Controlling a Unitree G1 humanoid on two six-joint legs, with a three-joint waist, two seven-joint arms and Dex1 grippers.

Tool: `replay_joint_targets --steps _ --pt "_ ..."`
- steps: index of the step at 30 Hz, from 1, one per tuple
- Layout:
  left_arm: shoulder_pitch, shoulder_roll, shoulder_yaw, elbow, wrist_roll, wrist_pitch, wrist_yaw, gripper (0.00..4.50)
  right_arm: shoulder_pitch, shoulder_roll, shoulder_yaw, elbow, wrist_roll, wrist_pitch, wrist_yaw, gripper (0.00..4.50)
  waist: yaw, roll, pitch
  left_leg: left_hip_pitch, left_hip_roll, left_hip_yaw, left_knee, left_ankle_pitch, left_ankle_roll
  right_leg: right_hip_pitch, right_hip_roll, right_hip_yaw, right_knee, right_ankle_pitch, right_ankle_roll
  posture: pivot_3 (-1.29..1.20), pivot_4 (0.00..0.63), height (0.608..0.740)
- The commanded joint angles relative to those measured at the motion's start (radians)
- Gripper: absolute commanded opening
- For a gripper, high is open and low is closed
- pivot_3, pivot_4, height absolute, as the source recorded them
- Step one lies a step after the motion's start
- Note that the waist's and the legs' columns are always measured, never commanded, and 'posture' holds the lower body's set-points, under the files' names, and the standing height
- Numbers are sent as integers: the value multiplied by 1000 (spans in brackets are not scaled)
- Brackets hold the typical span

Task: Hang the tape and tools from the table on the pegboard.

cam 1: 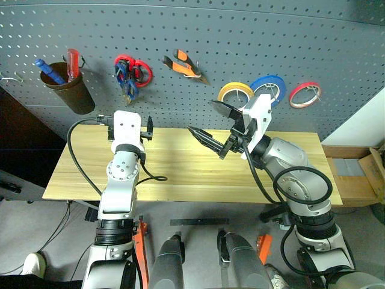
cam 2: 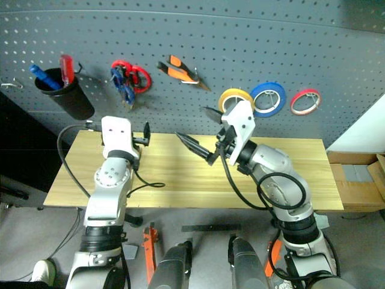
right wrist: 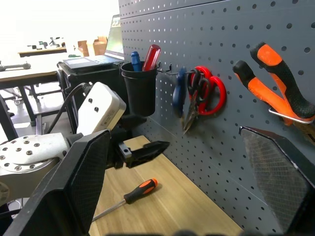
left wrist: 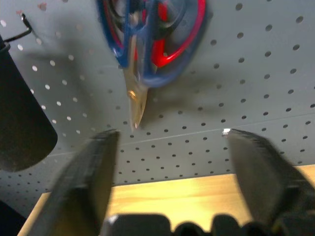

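Observation:
On the dark grey pegboard hang the yellow tape, the orange-and-black pliers and the blue-handled scissors, which share a hook with red-handled scissors. My left gripper is open and holds nothing. It sits just below the blue scissors, above the table's back left part. My right gripper is open too, held over the middle of the table below the pliers. An orange-and-black screwdriver lies on the wood near the left gripper.
A black cup with a blue and a red tool hangs at the pegboard's left. A blue ring and a red ring hang right of the yellow tape. Cardboard boxes stand past the table's right end.

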Motion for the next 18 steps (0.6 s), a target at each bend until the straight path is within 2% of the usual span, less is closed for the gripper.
replay_joint_targets --steps 1,8,11,15,18 --pt "-2 6 11 -30 -3 -8 7 4485 1 -7 0 -57 3 -16 5 4500 0 0 0 0 0 0 0 0 0 0 0 0 0 0 0 -59 237 740" --pt "186 -58 5 -233 -13 123 13 4485 23 -46 23 -113 45 72 29 4500 -4 0 0 0 2 1 0 0 0 0 -1 1 0 1 -2 -63 260 740" --pt "258 -68 18 -296 -3 173 18 4485 39 -63 59 -132 49 112 42 4500 -3 1 0 0 2 0 0 0 0 0 0 1 0 -1 1 -54 293 740" --pt "307 -31 92 -262 -30 218 -3 4485 45 -98 175 -127 -11 124 68 4500 -4 2 1 3 2 0 0 1 1 1 1 1 1 -1 0 -48 327 740" --pt "294 30 151 -187 -50 250 -30 4485 21 -73 214 -98 -43 126 47 4500 -4 3 4 4 2 1 -1 1 2 1 1 0 1 -3 -5 -46 350 740"
